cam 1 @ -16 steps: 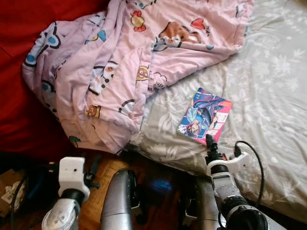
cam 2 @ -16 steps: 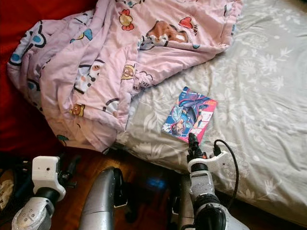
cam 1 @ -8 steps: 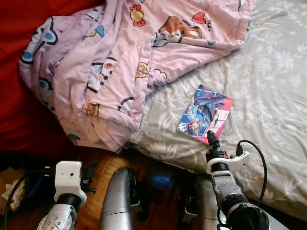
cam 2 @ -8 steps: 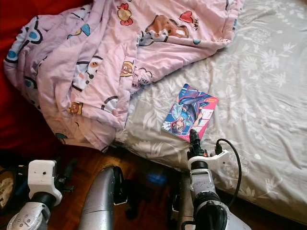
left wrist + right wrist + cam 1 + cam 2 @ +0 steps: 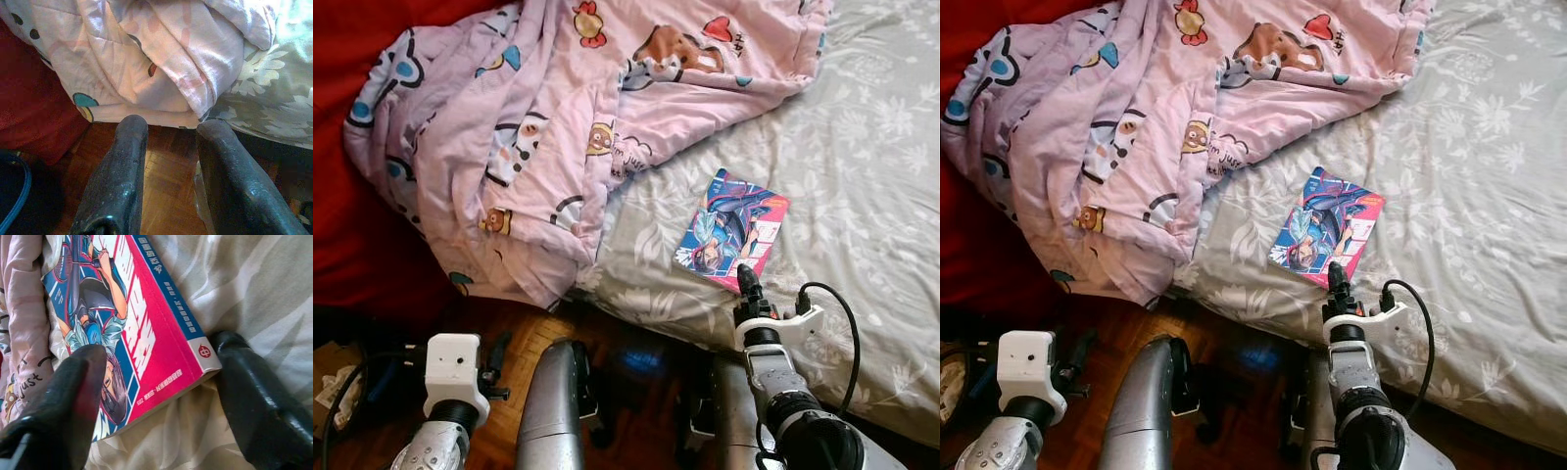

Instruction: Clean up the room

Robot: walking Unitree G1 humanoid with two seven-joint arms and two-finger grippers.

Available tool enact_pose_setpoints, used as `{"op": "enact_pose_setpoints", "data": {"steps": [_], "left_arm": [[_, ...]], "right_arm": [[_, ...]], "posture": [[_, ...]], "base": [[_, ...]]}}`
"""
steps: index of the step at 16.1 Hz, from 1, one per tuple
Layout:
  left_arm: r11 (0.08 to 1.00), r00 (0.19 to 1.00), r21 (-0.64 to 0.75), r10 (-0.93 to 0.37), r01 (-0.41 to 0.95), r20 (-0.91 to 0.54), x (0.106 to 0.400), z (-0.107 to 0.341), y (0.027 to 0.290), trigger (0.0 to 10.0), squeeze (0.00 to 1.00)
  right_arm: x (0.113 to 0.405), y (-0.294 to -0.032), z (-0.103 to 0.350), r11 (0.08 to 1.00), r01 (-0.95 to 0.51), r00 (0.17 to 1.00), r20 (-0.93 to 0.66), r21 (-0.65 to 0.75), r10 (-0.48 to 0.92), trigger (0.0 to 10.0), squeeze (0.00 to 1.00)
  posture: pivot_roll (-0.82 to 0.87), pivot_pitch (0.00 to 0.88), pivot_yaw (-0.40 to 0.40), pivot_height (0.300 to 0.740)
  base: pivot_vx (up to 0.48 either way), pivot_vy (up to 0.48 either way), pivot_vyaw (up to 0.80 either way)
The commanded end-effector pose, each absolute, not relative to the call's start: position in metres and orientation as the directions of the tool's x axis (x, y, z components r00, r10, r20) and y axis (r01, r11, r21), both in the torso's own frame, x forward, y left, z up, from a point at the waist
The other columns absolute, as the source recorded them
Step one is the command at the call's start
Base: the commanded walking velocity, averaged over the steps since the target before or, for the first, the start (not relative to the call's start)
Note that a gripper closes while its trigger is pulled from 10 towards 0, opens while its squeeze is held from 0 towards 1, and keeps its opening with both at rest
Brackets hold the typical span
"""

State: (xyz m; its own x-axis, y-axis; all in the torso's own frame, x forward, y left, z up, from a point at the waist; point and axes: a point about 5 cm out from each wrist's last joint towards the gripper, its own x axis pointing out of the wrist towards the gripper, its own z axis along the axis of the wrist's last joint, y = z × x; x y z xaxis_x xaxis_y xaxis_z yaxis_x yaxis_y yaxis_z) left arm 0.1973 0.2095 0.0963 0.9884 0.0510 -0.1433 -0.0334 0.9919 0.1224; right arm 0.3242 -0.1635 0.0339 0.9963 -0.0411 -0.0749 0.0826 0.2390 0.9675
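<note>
A colourful comic book lies flat on the grey floral bed sheet. My right gripper sits at the book's near edge. In the right wrist view this gripper is open, one finger on the cover side and the other on the sheet past the book's corner. A crumpled pink cartoon blanket hangs off the bed's left side. My left gripper is open and empty, low over the wooden floor below the blanket's hem.
A red cover spreads at the left beside the blanket. Dark cables and clutter lie on the floor at the lower left. The bed's edge runs just ahead of my arms.
The view has shifted slightly. My right gripper has edged forward to the book's near corner. The left arm sank a little lower.
</note>
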Motion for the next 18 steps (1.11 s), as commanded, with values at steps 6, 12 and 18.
{"op": "enact_pose_setpoints", "data": {"steps": [6,12,18], "left_arm": [[0.990,0.980,0.133,0.062,-0.036,-0.191,0.1920,0.0889,0.2122,10.0,0.00],[0.990,0.980,0.134,0.059,-0.034,-0.188,0.1943,0.0890,0.2121,10.0,0.00],[0.990,0.981,0.135,0.064,-0.039,-0.181,0.1987,0.0882,0.2124,10.0,0.00]], "right_arm": [[0.3155,-0.1561,0.0224,0.237,0.121,0.993,-0.121,0.964,-0.015,0.0,0.00],[0.3101,-0.1567,0.0164,0.240,0.144,0.990,-0.143,0.960,-0.021,0.0,0.00],[0.3105,-0.1579,0.0167,0.242,0.146,0.989,-0.144,0.959,-0.025,0.0,0.00]], "posture": [[0.16,0.455,0.026,0.620],[0.15,0.452,0.027,0.620],[0.15,0.436,0.021,0.620]], "base": [[0.000,0.000,0.00],[0.000,0.000,0.00],[0.000,0.000,0.00]]}}
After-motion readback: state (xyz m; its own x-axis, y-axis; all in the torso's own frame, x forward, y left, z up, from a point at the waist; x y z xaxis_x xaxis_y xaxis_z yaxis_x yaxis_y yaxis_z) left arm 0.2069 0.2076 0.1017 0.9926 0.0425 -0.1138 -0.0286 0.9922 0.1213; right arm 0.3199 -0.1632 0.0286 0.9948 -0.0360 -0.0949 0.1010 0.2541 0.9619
